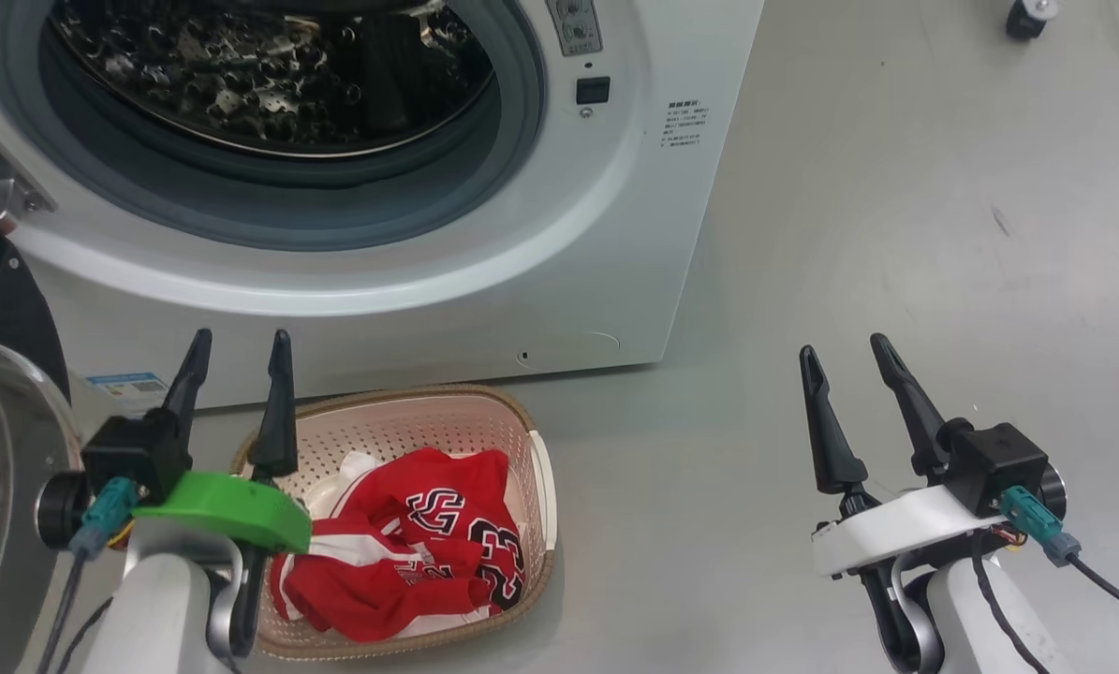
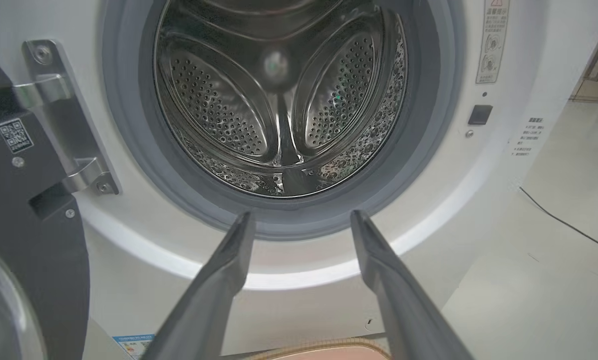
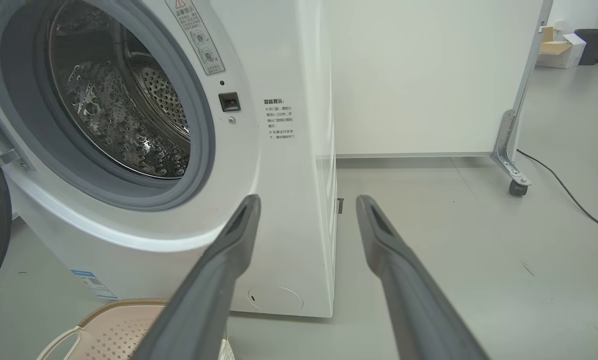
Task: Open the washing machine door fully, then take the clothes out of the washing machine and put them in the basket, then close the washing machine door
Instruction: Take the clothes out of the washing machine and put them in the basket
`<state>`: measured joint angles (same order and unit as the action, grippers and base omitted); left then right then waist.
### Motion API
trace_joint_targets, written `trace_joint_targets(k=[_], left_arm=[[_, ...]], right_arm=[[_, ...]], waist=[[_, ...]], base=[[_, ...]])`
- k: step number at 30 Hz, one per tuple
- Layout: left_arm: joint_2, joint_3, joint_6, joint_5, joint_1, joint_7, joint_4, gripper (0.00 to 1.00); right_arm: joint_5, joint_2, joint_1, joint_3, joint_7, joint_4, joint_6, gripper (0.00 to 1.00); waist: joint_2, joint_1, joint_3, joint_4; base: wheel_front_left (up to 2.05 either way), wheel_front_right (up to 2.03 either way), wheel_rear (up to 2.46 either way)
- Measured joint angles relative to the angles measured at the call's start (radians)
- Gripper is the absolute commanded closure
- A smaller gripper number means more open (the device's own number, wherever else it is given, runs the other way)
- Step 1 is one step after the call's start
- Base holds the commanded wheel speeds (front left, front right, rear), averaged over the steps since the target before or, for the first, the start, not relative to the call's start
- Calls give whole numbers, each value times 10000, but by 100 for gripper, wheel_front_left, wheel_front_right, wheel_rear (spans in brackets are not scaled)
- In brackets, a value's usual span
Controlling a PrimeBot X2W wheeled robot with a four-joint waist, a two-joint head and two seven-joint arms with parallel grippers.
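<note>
Since the clothes lie soft in the basket below the empty washing machine, the door, standing open at left, remains: rigid, hinged, glossy rim judged slippery; push its free edge. Left fingers and right fingers spread wide, holding nothing

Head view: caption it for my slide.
The clothes lie in the basket before the washing machine, its door open.

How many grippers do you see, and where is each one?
2. The left gripper is by the basket's left end, jaws open; the right gripper is over the floor right of the washing machine, jaws open too.
</note>
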<state>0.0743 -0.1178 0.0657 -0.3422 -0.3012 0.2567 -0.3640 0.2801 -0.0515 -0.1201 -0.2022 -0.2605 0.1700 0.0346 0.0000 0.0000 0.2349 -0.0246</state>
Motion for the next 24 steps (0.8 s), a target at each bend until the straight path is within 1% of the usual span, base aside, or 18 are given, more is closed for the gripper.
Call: trace_joint_targets(k=[4,16,24], left_arm=[[-2,-4,-19,94,736,0,245,0],[-56,-121,-125,113,2435,0,999,0],[-61,-500,-125,261,3389,0,1166,0]], right_arm=[[0,21,282,0,0,21,71,0],[4,50,1319,65,0,86,69,0],[105,69,1919,82,0,86,-23,0]], waist=[[0,0,-434,79],[0,0,-1522,293],[0,0,-2061,366]], base=[[0,0,0],[0,0,0],[0,0,0]])
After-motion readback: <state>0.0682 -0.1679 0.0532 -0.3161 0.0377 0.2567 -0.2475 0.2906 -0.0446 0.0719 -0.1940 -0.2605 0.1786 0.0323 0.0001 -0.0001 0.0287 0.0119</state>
